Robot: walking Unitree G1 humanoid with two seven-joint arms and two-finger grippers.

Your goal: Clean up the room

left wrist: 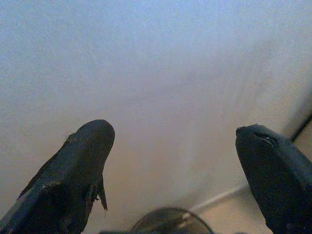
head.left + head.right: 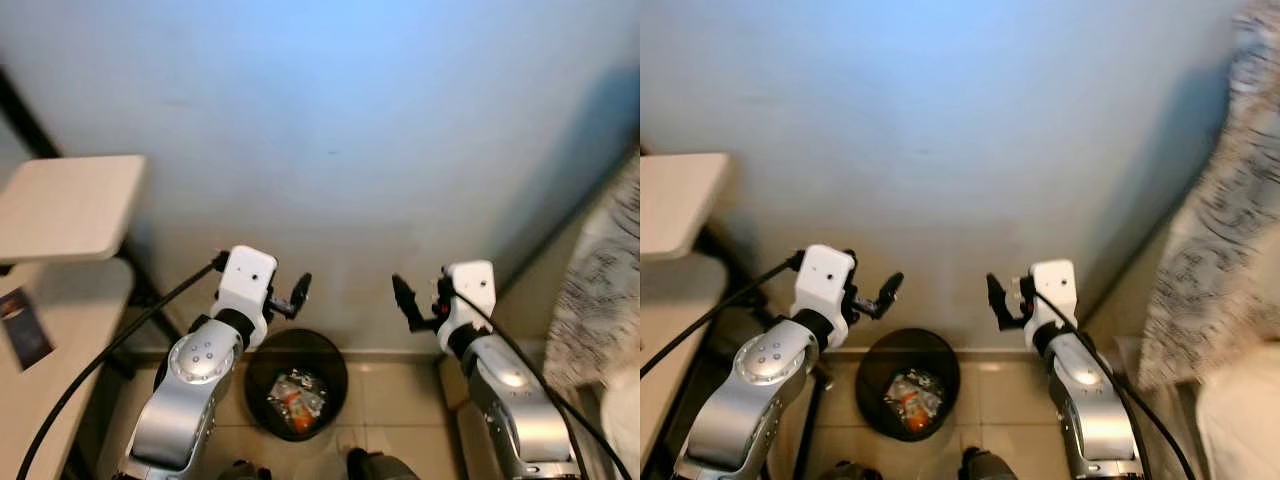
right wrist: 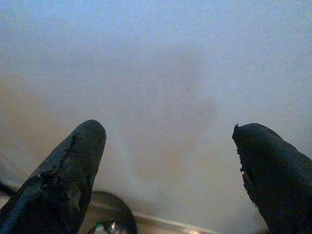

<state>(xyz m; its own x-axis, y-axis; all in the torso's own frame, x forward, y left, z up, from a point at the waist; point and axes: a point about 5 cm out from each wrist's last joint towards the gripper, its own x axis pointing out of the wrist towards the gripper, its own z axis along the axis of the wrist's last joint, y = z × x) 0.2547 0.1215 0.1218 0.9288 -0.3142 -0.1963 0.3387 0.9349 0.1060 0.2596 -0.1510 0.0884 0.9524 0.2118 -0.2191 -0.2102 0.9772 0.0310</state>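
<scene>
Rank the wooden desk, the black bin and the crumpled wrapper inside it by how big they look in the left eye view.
1. Wooden desk, partly cut off by the frame edge and nearer the camera, so its lead is partly apparent.
2. Black bin.
3. Crumpled wrapper, lying inside the bin.

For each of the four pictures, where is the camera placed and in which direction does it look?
Left eye view: on the head, looking down at the wall and black bin; both arms show.
Right eye view: same scene, beside the first.
Left wrist view: on the left wrist, along the open left gripper to the wall.
Right wrist view: along the open right gripper to the wall.
All share the bin.
</scene>
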